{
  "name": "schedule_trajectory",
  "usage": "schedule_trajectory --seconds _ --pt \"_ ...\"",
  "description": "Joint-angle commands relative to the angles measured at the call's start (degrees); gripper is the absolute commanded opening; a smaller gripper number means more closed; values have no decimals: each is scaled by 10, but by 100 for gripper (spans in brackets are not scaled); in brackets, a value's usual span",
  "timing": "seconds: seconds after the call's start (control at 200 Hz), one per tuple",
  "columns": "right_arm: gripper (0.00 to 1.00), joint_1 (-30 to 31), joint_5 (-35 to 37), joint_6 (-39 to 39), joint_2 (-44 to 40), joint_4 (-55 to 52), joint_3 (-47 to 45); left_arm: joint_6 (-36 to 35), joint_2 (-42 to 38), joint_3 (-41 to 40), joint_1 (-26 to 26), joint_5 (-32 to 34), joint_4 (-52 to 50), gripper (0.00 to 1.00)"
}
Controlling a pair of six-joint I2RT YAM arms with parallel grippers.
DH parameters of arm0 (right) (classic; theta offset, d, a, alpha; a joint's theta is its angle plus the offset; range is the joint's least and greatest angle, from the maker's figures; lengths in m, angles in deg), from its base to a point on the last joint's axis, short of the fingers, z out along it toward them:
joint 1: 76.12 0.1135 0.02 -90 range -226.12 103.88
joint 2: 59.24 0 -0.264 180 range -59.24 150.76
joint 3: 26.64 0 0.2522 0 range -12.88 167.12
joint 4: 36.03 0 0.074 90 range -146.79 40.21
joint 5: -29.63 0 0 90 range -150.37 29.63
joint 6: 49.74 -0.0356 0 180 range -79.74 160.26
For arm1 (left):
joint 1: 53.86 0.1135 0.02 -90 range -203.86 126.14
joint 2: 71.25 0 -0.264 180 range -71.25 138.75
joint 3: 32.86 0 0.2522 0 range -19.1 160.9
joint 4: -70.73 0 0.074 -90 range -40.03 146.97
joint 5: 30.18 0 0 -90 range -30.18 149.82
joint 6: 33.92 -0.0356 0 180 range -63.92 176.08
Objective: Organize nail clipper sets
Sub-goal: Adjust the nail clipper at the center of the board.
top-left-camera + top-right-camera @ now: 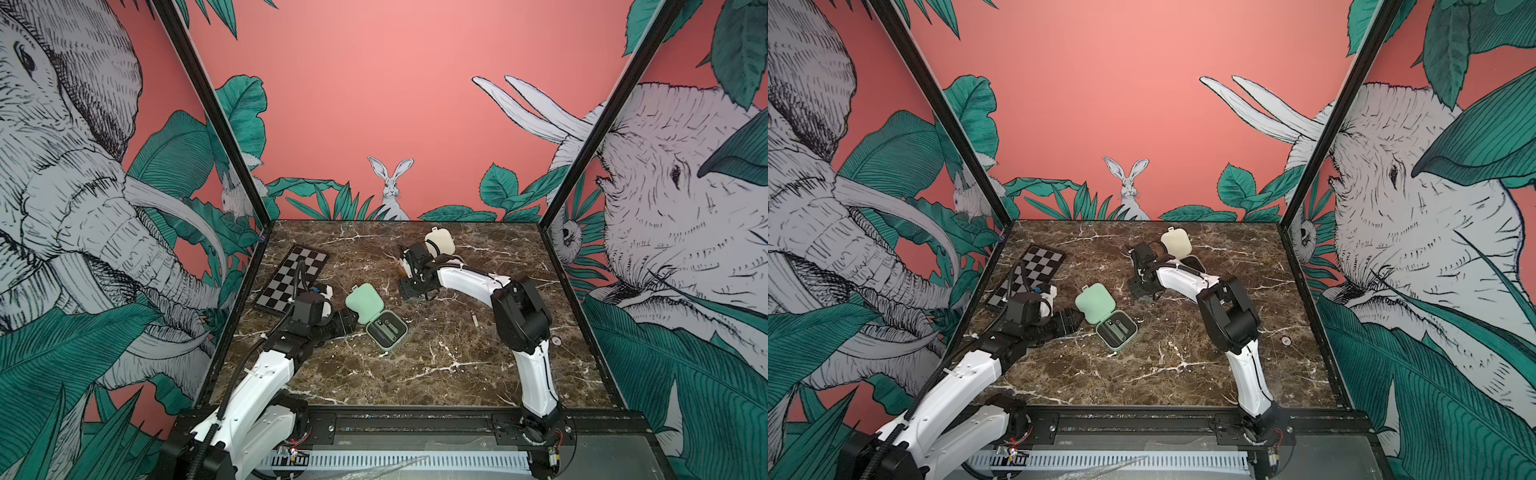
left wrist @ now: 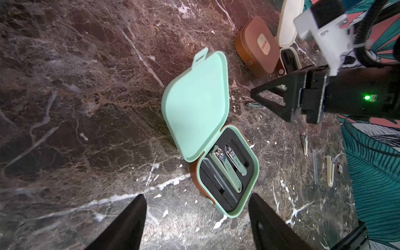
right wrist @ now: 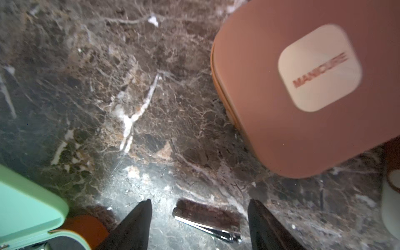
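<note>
Three cases are spread over the marble table. Farthest left, beside the checkerboard, the left gripper is held wide open and empty. It is aimed at the mint green case, whose lid is raised and whose insert carries two green clippers.

Near the middle, the right gripper is spread fully and nothing is gripped. A brown clipper lies on the marble between its fingers, apparently touched by neither. Just beyond it the brown case is seen shut, and further right the cream case stands open.

The brown set is judged to be the step in hand: the shut lid would need lifting before the clipper could be seated.

In both top views the brown case is almost wholly hidden behind the right arm. The cream insert's contents cannot be made out. A cream tool lying loose at the far right is too small for its kind to be told.
</note>
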Motion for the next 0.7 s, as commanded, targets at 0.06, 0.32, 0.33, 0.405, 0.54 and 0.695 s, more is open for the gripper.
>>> schedule_trajectory --seconds 0.06,0.32,0.33,0.405,0.54,0.695 --pt "71 1 -32 20 18 -20 9 3 -3 -10 -1 1 8 76" --pt "66 2 -31 21 1 -25 -24 6 -9 -13 -2 0 7 76" --pt "66 2 -29 20 0 -25 -26 6 -9 -13 -2 1 7 77" --pt "63 2 -12 17 -15 -25 -48 8 -9 -15 -2 0 9 77" --pt "55 2 10 11 -34 -28 -79 9 -7 -17 -2 -2 16 77" --pt "42 4 17 -1 -45 -26 -103 10 -7 -16 -2 -3 17 76"
